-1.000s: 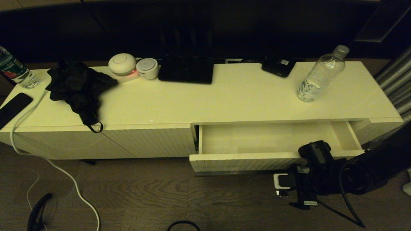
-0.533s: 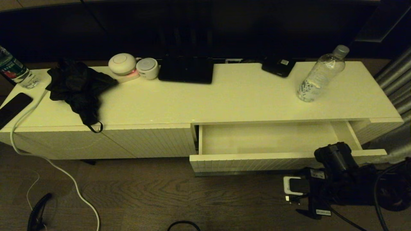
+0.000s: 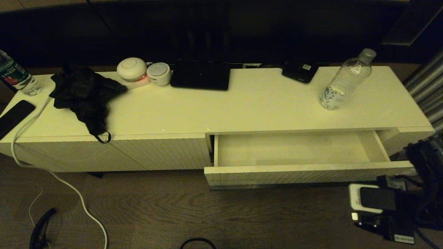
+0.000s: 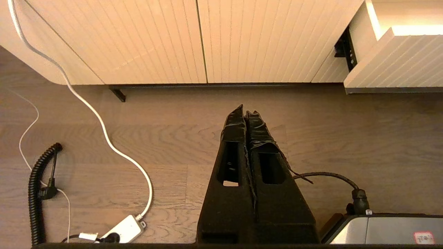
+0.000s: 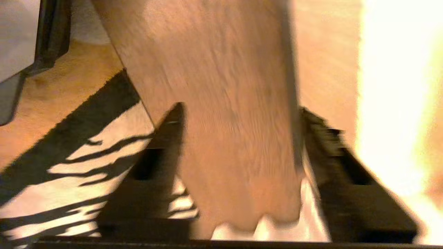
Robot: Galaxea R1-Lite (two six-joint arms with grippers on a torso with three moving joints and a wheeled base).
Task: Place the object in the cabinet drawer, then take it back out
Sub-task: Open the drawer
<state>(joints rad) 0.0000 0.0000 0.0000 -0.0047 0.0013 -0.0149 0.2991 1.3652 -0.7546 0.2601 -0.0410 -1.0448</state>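
The object, a clear water bottle (image 3: 346, 81) with a pale cap, stands upright on the right part of the white cabinet top (image 3: 242, 107). Below it the cabinet drawer (image 3: 304, 173) is pulled out, its white inside bare; its ribbed front also shows in the left wrist view (image 4: 398, 65). My right arm (image 3: 391, 204) hangs low over the floor, in front of the drawer's right end. Its gripper (image 5: 241, 108) is open, with only wooden floor between the fingers. My left gripper (image 4: 244, 110) is shut, parked over the floor in front of the closed cabinet doors.
On the cabinet's left part lie a green-and-red labelled bottle (image 3: 14, 77), a black cloth (image 3: 83, 93) and a phone (image 3: 14, 116). Two round white devices (image 3: 131, 69), a black slab (image 3: 200, 76) and a black box (image 3: 299, 71) line the back. A white cable (image 3: 52, 173) trails over the floor.
My right arm has swung away from the drawer front, to the right and nearer the camera, now at the lower right corner. Drawer and bottle have not moved.
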